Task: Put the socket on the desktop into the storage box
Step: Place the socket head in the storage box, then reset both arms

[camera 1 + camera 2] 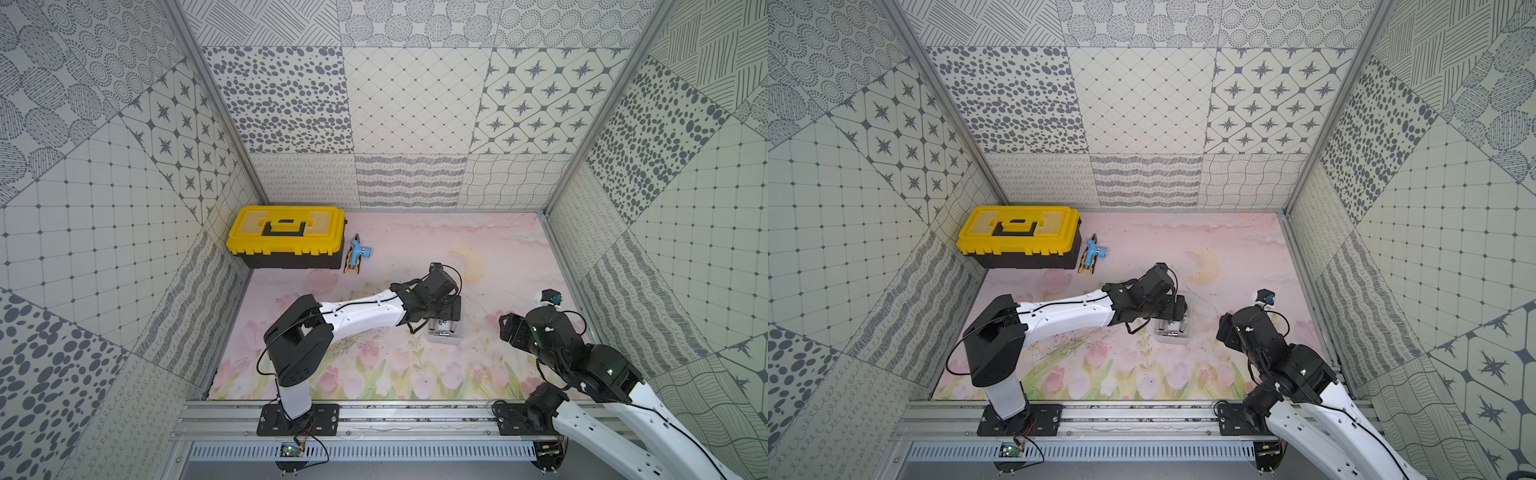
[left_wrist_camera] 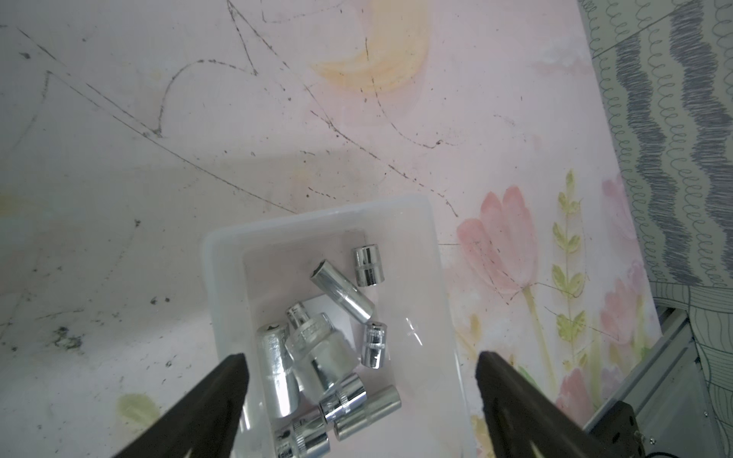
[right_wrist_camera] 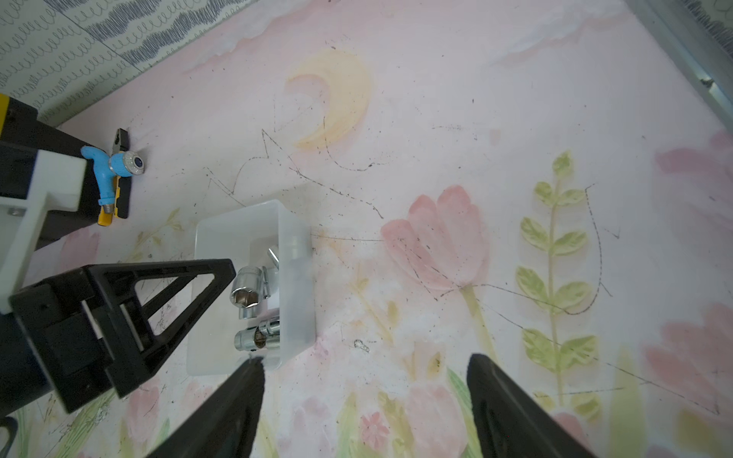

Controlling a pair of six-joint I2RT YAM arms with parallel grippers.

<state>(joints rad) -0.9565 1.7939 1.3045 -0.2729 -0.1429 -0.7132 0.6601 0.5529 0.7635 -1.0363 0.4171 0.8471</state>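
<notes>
In both top views the left pincer hangs just over the storage box, whose near edge shows below its tips. A yellow-lidded toolbox sits well apart from that pincer, toward the back wall. So does a blue tap, which lies on yellow-handled pliers. The right arm stands off to the box's side, and its jaws cannot be made out there.

In the left wrist view the fingers stand wide apart, gripping nothing. Directly below and between them, the frosted box holds a loose heap of chrome sockets, resting on the desktop.

In the right wrist view the right pincer is spread wide and empty above bare tulip print. The box lies just beyond one fingertip, with a finger of the left pincer above it.
</notes>
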